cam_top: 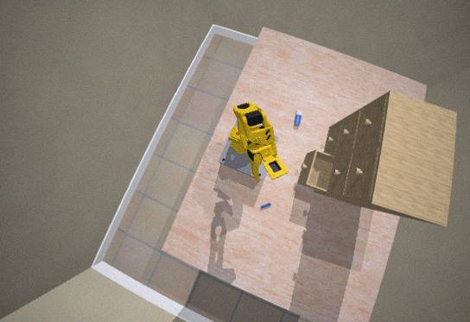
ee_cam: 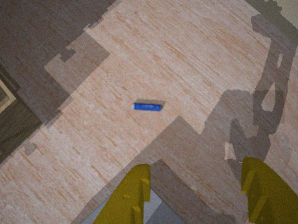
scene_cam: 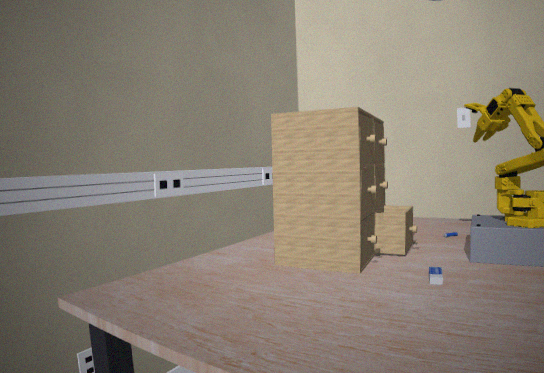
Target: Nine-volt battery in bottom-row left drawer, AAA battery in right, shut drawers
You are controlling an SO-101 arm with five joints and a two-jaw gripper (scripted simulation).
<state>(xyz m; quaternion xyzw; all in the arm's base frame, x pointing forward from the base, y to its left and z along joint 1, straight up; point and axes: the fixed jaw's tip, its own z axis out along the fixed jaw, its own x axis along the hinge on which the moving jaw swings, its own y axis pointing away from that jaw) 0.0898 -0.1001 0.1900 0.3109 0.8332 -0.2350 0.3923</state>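
Chest (cam_top: 415, 155) (scene_cam: 320, 190): bottom right drawer (cam_top: 306, 178) (scene_cam: 395, 230) (ee_cam: 17, 125) stands open. Arm: folded over its base, claw (cam_top: 269, 177) (scene_cam: 471, 123) (ee_cam: 197, 165) high, pointing downward, partly open, empty. Nine-volt battery: not visible. AAA battery (cam_top: 265, 205) (scene_cam: 451, 234) (ee_cam: 147, 106): on the table (cam_top: 346, 65) (scene_cam: 300, 315) (ee_cam: 85, 125), off the fingertips. Recommended: centre above it, turn the fingers across its narrow width, descend vertically, grip mid-length; off-centre closure could roll it.

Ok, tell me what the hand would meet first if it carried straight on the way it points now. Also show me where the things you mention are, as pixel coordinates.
Probably the bare table top (cam_top: 328, 69) (scene_cam: 300, 315) (ee_cam: 65, 150): the hand (cam_top: 258, 179) (scene_cam: 479, 139) (ee_cam: 195, 165) slants downward. Its line may land near the small blue battery (cam_top: 265, 205) (scene_cam: 451, 234) (ee_cam: 147, 106), but depth is unclear.
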